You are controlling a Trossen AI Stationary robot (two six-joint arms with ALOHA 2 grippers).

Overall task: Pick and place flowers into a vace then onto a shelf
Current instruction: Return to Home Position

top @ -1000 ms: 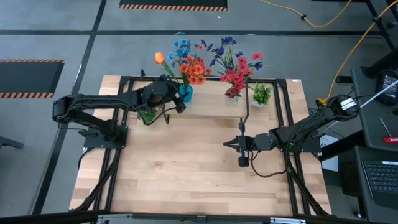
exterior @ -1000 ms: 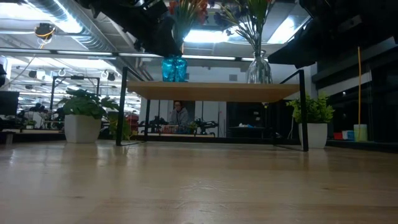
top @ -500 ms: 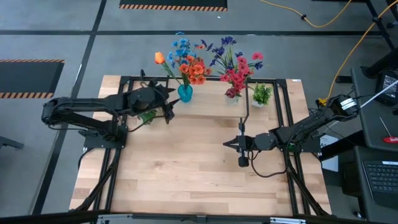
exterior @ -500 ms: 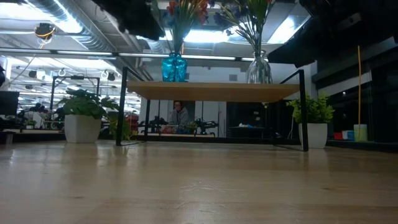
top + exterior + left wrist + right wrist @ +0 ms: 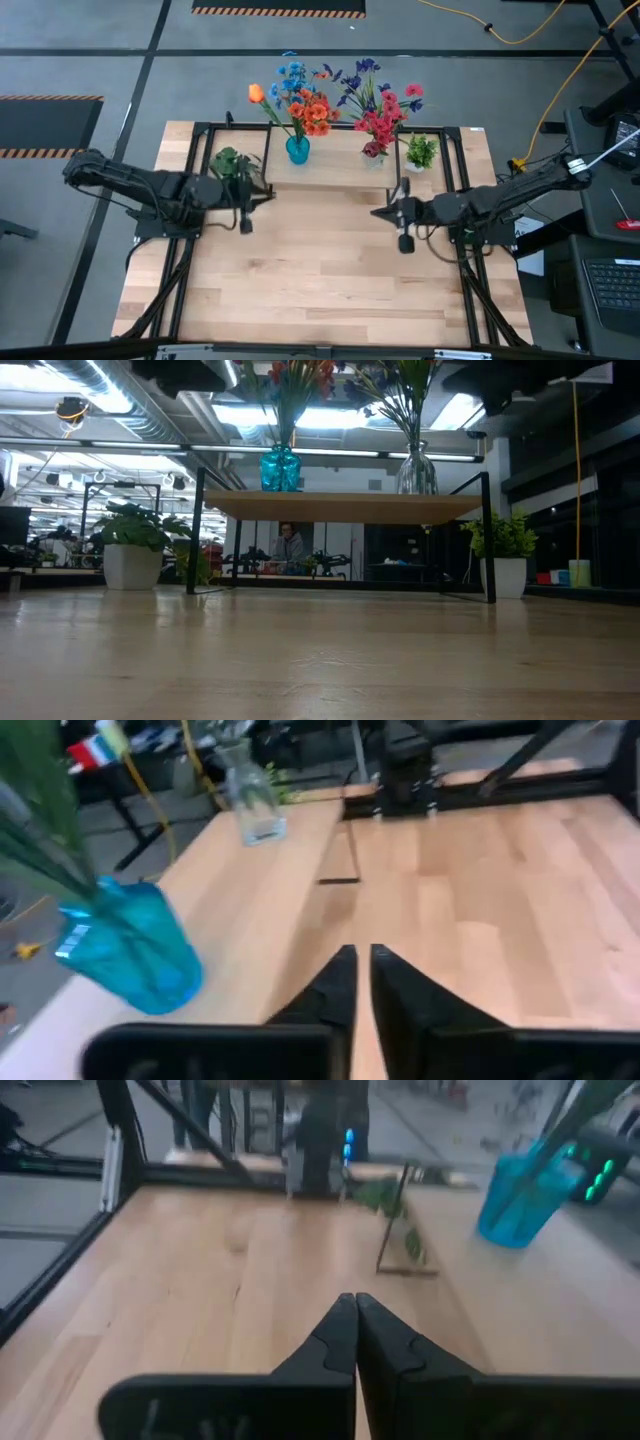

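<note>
The flowers (image 5: 300, 95) stand in a blue vase (image 5: 297, 150) on the shelf (image 5: 330, 172). A clear vase (image 5: 373, 150) with red and purple blooms stands beside it. In the low view both the blue vase (image 5: 280, 468) and the clear vase (image 5: 415, 470) rest by their bases on the shelf board (image 5: 350, 507). My left gripper (image 5: 268, 194) is shut and holds nothing, off the shelf's left front corner; in its wrist view (image 5: 362, 960) the blue vase (image 5: 135, 955) stands apart from it. My right gripper (image 5: 376, 212) is shut on nothing, in front of the shelf; it shows again in its wrist view (image 5: 355, 1305).
A small potted plant (image 5: 230, 163) stands at the shelf's left end and another (image 5: 420, 152) at its right end. Black frame rails (image 5: 190, 230) run along both table sides. Bare tabletop (image 5: 320, 270) lies toward the near edge.
My left gripper has let go of the blue vase, drawn back from the shelf toward the table's left and near side, and shut. The vase stays upright on the shelf. My right gripper has risen, still shut.
</note>
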